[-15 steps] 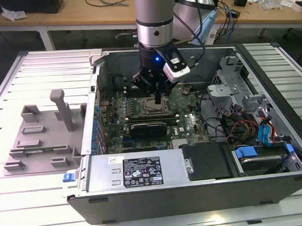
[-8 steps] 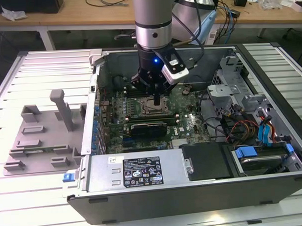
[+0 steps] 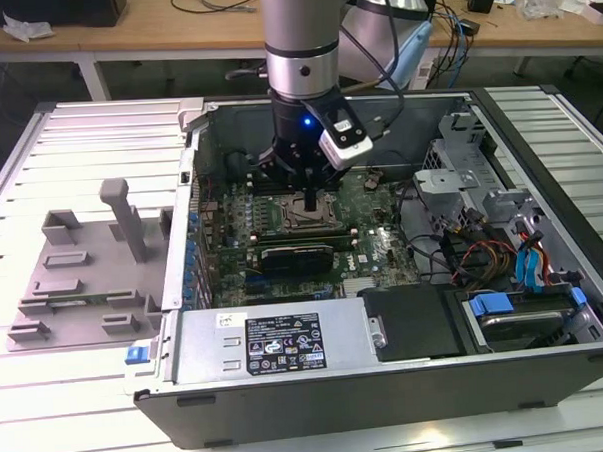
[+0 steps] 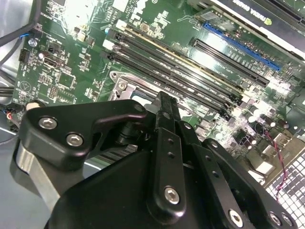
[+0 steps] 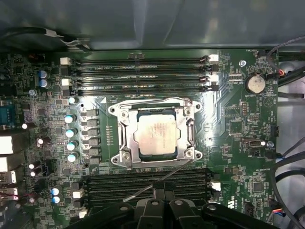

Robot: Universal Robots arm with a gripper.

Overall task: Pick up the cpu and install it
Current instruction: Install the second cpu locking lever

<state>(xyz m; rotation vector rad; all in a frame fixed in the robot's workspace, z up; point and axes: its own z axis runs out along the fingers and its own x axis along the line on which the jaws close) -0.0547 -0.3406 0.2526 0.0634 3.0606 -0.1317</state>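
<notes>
The cpu (image 5: 157, 136), a pale silver square, lies flat inside the bright metal socket frame (image 5: 120, 136) on the green motherboard (image 5: 233, 129). A thin metal socket lever (image 5: 157, 182) runs slantwise from the frame toward my gripper. In the first wrist view my gripper (image 5: 164, 192) hangs just off the socket's edge, its black fingers pressed together and holding nothing. In the exterior view the gripper (image 3: 310, 200) points straight down over the socket in the middle of the open computer case (image 3: 388, 382). In the second wrist view the shut gripper (image 4: 164, 98) covers most of the socket.
Memory slots (image 5: 138, 71) run on both sides of the socket. A long black card (image 3: 297, 254) lies in front of it, with a power supply (image 3: 277, 342) nearer still. Cables and drive bays (image 3: 503, 262) crowd the exterior view's right. A grey plastic panel (image 3: 83, 276) lies outside the case.
</notes>
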